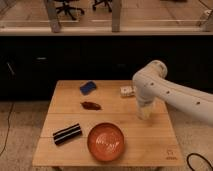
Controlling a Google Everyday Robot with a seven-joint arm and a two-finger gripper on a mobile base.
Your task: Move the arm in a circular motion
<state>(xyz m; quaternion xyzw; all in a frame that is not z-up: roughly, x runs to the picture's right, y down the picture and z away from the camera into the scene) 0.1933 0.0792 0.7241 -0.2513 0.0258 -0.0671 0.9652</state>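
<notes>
Claw is held low over the right-centre of the worktop; whether it is open or closed cannot be told.
At the frame's bottom an orange bowl and a black bar are seen, farther up a white box. The arm is bent in from the right edge. It is judged that a wide, low circle could knock the box or bowl.
</notes>
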